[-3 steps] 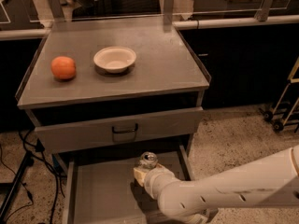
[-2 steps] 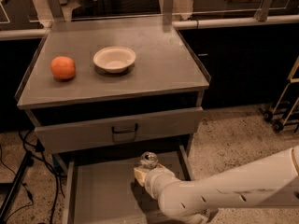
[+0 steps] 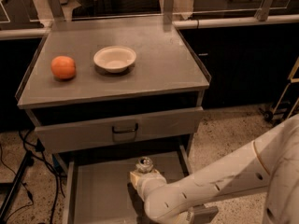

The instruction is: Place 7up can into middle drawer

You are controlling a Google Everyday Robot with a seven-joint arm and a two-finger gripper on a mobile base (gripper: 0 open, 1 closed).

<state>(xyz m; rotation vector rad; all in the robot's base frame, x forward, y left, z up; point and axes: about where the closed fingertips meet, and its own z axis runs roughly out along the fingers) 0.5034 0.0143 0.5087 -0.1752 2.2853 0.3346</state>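
The 7up can [image 3: 145, 164] shows its shiny silver top just beyond the end of my white arm, inside the open middle drawer [image 3: 100, 195]. My gripper [image 3: 143, 173] is at the can, low over the drawer floor near its middle right; the wrist covers most of the can's body. The middle drawer is pulled out below the drawer with the dark loop handle [image 3: 124, 129].
An orange [image 3: 63, 67] and a white bowl [image 3: 115, 59] sit on the grey cabinet top [image 3: 163, 55]. Black cables and a stand leg [image 3: 18, 181] lie on the floor at the left. My white arm [image 3: 224, 181] fills the lower right.
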